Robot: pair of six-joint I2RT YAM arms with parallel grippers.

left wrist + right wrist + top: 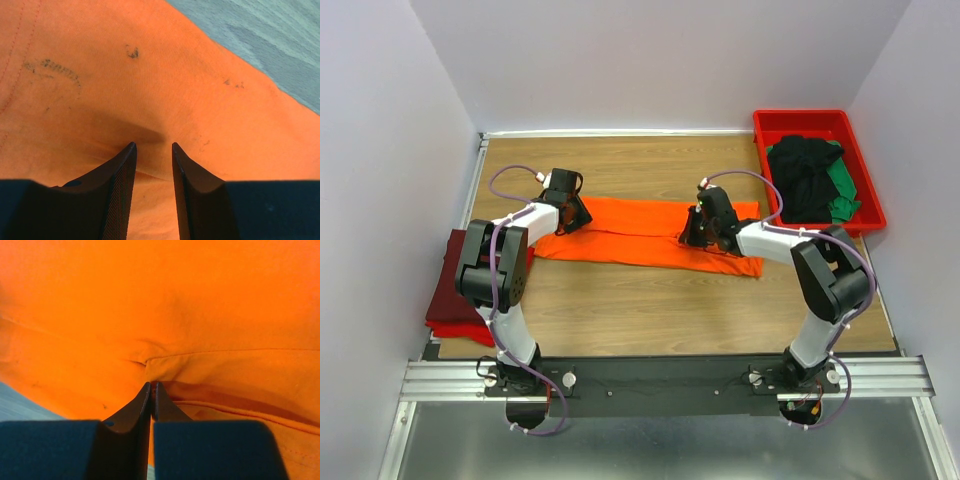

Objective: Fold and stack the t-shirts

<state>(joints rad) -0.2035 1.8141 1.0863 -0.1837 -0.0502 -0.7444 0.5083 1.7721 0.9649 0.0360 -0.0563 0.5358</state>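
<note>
Bright orange t-shirt [650,232], flecked with faint dark smudges, on brown wood-grain tabletop [650,310]; black t-shirt [805,170] and green t-shirt [847,206] in plain red tray [800,116]; maroon t-shirt [445,285] above red t-shirt [460,331].

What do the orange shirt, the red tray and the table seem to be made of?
The orange shirt looks like soft matte knit cloth: it creases and shows stitched hems. The tray seems to be rigid moulded plastic, faintly glossy, with straight walls. The table is wood or wood-look laminate: grain lines show, but which of the two cannot be told.
</note>
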